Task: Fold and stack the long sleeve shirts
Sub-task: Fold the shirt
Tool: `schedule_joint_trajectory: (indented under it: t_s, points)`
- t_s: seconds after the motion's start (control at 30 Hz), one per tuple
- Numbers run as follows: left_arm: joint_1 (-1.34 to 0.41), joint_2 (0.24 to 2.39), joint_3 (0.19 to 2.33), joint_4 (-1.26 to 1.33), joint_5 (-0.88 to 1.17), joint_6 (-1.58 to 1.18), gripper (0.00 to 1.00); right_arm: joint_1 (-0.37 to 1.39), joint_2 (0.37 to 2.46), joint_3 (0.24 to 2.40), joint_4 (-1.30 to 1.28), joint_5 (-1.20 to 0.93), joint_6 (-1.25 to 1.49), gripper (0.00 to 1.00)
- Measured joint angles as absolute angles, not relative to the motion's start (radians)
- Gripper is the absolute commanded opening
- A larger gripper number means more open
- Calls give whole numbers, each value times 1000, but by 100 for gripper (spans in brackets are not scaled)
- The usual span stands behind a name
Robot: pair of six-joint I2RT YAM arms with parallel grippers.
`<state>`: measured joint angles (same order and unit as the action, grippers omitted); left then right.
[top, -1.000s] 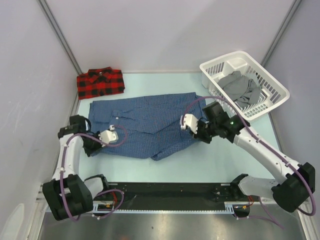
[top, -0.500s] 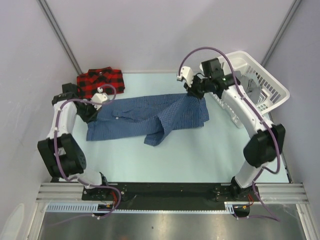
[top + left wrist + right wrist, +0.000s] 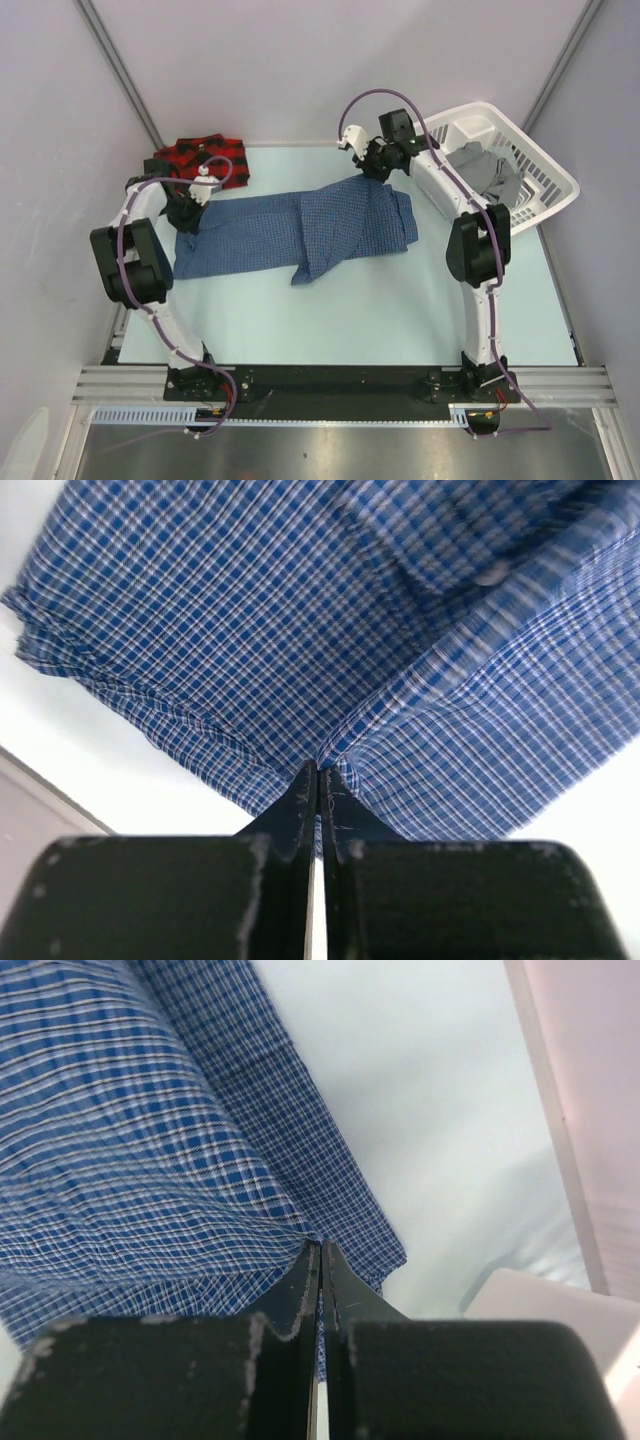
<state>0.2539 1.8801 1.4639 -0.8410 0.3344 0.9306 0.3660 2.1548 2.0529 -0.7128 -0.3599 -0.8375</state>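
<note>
Blue shirt (image 3: 300, 228) lies mid-table (image 3: 420, 300), doubled lengthwise, with one flap trailing at its near edge; red plaid shirt (image 3: 196, 160) sits folded at the far left corner; left gripper (image 3: 318, 772) and right gripper (image 3: 320, 1250) are each clamped on blue cloth, the left one at the left end, the right one at the far edge. Recommended: set both corners down level and release together, keeping the cloth taut. Against a second ago, both arms have carried the near hem across, halving the shirt.

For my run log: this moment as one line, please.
left tool: shut on blue shirt | right tool: same shirt | plaid shirt: far-left corner
</note>
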Motion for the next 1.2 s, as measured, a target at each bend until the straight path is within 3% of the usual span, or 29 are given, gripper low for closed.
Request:
schedule_joint_trajectory:
  t_s: [0.57,0.6,0.67,0.7,0.77,0.8,0.9,1.03,1.2]
  points:
    - [252,1920,1488,-744,267,828,0,374,2231,2054,-558,-231,-775,0]
    - [252,1921,1489,-740,264,826,4,374,2238,2054,-547,-222,-772,1]
    - [252,1928,1492,-731,253,818,17,376,2255,2054,-533,-209,-761,13]
    - [251,1933,1493,-725,247,814,28,376,2262,2054,-531,-205,-756,29]
    - [250,1947,1494,-715,233,803,39,379,2277,2058,-537,-193,-745,46]
    - [251,1953,1494,-715,227,795,50,379,2283,2063,-548,-189,-740,59]
    - [252,1954,1493,-715,219,778,65,376,2283,2076,-606,-191,-711,69]
    - [270,1903,1456,-727,262,759,75,345,2241,2071,-717,-250,-645,70]
    - [300,1765,1370,-788,342,788,77,268,2039,1891,-821,-347,-610,56]
